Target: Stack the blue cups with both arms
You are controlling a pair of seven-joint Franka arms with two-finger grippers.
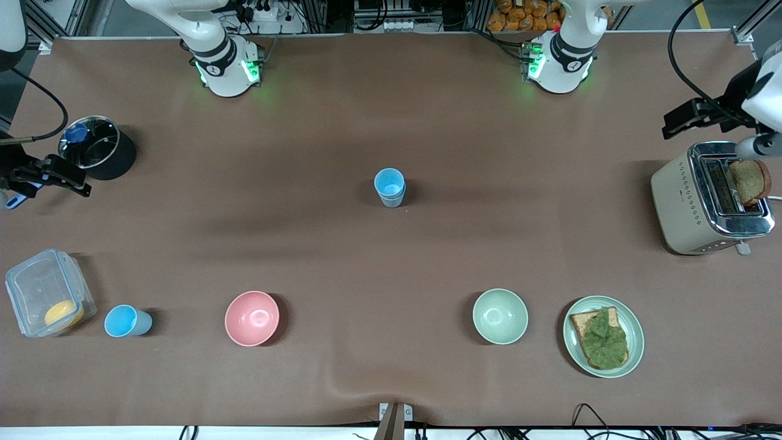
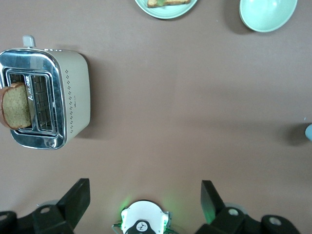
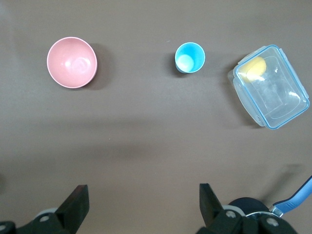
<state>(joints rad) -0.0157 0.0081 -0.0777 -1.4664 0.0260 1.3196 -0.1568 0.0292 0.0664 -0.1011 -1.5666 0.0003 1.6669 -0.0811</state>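
Grippers [image 2: 141, 200] [image 3: 141, 202] half cropped, apart.

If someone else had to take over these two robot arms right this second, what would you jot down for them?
Left gripper: open, empty, waiting above the cream and chrome toaster at its end of the table.
Right gripper: open, empty, waiting beside the black pot with glass lid.
Mid-table: two light-blue plastic cups already nested as one stack.
Another bright blue plastic cup stands alone between the clear plastic container and the pink bowl.
Left: add it to the stack, if wanted.
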